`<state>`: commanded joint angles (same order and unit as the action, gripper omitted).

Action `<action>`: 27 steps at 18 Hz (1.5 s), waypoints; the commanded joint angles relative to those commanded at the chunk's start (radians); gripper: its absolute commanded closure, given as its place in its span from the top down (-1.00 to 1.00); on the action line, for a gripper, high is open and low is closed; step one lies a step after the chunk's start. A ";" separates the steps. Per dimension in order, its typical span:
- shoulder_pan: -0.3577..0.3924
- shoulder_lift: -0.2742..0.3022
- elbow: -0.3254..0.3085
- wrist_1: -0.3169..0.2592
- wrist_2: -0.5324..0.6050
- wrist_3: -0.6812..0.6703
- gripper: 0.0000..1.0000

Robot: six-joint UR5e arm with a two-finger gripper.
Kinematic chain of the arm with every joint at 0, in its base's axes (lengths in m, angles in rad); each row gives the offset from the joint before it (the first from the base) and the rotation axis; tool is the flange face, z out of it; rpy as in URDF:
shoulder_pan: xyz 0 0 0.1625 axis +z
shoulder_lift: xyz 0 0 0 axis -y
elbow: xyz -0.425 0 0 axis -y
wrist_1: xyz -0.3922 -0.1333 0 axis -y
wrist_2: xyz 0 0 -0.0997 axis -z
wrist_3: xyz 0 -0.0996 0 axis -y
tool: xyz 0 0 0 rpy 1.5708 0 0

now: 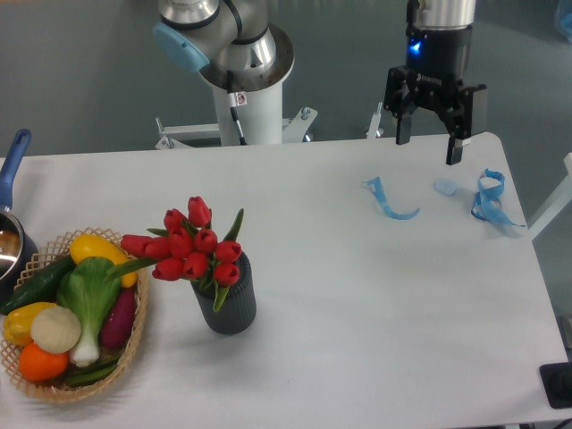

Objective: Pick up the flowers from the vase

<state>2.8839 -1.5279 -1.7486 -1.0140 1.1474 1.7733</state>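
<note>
The flowers (pixel 191 244), a bunch of red tulips with green leaves, stand in the vase (pixel 229 302), a short dark grey ribbed cylinder at the front left of the white table (pixel 357 295). The blooms lean to the left, toward the basket. My gripper (pixel 429 143) hangs above the table's far right edge, well away from the vase to its upper right. Its two black fingers (pixel 455 143) are spread apart with nothing between them.
A woven wicker basket (pixel 54 389) of vegetables, with a bok choy (pixel 92 299), sits just left of the vase. A pot with a blue handle (pixel 12 161) is at the left edge. Blue ribbon pieces (pixel 391 204) (pixel 490 198) lie under the gripper. The robot base (pixel 246 89) stands at the back.
</note>
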 joint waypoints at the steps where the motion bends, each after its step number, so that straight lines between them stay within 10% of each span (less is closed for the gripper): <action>1: -0.002 0.008 -0.003 -0.005 -0.002 -0.002 1.00; 12: -0.006 0.025 -0.089 0.052 -0.084 -0.268 1.00; 27: -0.063 0.032 -0.202 0.057 -0.124 -0.308 1.00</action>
<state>2.8213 -1.4956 -1.9510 -0.9572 1.0232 1.4650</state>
